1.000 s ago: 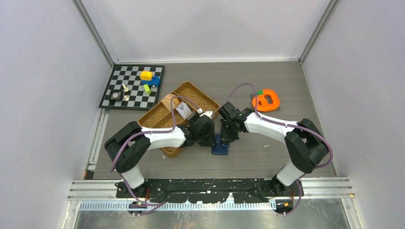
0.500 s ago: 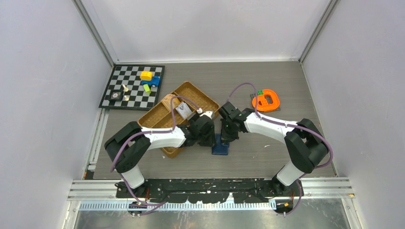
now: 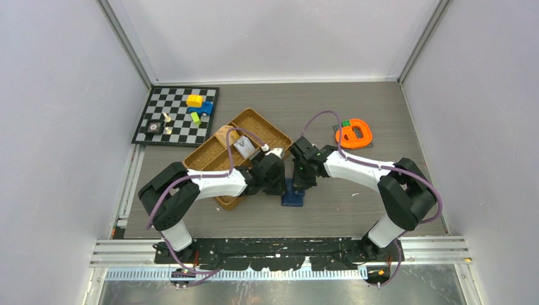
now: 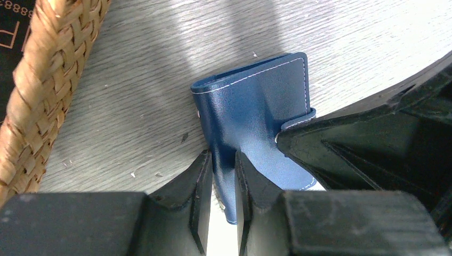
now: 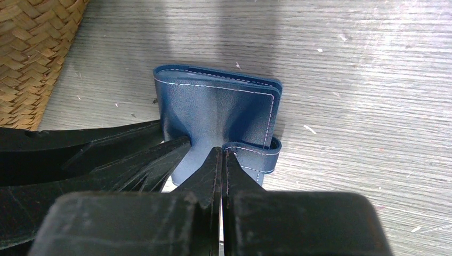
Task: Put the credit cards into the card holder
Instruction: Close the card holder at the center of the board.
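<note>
Centre of the overhead frame: your two arms meet low over the grey surface [image 3: 356, 210], just right of the woven tray [image 3: 260, 124]. The navy card holder [image 3: 293, 197] sits on the surface between them, beside the tray but apart from it. In the left wrist view, your left end effector [image 4: 223, 160] grasps the card holder's near edge between narrowly parted fingers. Your right end effector [image 5: 221, 154] is clenched tight, its tips at the snap tab [image 5: 256, 152]; whether it pinches the cover cannot be told. A dark credit card [image 4: 10, 32] lies in the tray, upper left of the left wrist view.
</note>
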Available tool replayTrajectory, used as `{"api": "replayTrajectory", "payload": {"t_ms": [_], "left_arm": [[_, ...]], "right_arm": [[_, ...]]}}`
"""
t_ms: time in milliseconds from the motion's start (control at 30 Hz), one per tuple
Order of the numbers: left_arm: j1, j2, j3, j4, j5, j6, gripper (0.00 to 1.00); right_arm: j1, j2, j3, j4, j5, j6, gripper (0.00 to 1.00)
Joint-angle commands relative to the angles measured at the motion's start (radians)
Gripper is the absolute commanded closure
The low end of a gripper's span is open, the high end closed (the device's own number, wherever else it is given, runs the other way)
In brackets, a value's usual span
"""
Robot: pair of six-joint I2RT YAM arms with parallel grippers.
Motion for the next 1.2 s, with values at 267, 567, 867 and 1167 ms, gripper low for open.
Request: {"api": "replayTrajectory", "payload": {"t_ms": [267,567,867,1167], "left_arm": [[-0.006,0.003,-0.043,-0.109,-0.026,0.032,0.80],[-0.005,0.003,-0.043,-0.109,-0.027,0.030,0.80],[-0.005,-0.104,0.009,-0.145,-0.015,0.093,0.66],[0.046,-0.258,0.154,-0.286,-0.005,0.234,0.13]], "right_arm": [[0.047,0.049,-0.067,0.111,0.084,0.059,0.99],[0.083,0.059,-0.098,0.083,0.151,0.102,1.00],[0.059,-0.053,-0.001,0.024,0.159,0.048,0.86],[-0.109,-0.242,0.037,0.010,0.057,-0.085,0.39]]}}
